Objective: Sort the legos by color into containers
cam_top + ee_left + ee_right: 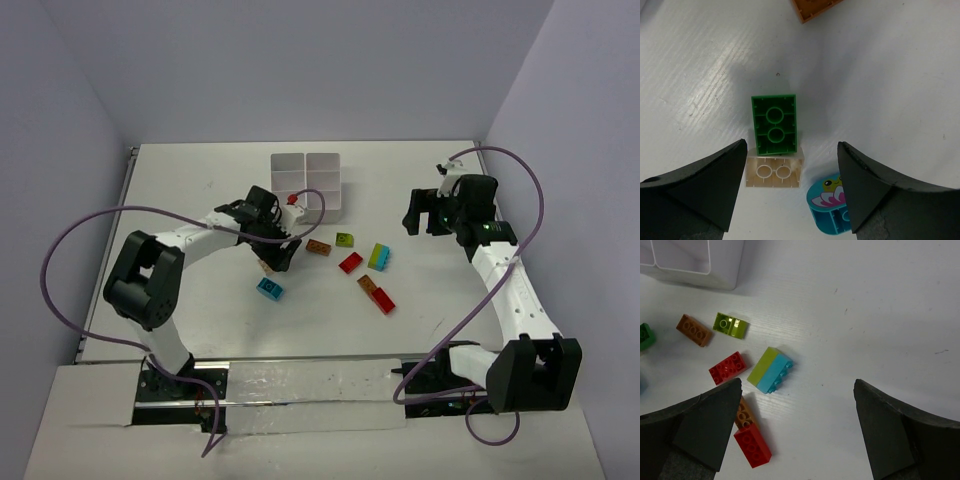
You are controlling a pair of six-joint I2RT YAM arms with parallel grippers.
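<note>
My left gripper [277,247] is open and empty, low over the table. In the left wrist view [792,145] a green brick [773,124] and a tan brick [773,171], both upside down and touching, lie between its fingers. A cyan brick [832,205] lies by the right finger. My right gripper [425,215] is open and empty above the table, right of the bricks, as its wrist view [798,381] shows. The white compartment tray [308,180] stands at the back. A lime-and-cyan brick [770,369], a red brick [728,367] and a lime brick [730,325] lie mid-table.
An orange-brown brick [319,247] lies right of the left gripper. An orange-brown brick joined end to end with a red one [376,294] lies nearer the front. A small red part of my left gripper [292,199] sits by the tray's front left corner. Purple cables loop beside both arms.
</note>
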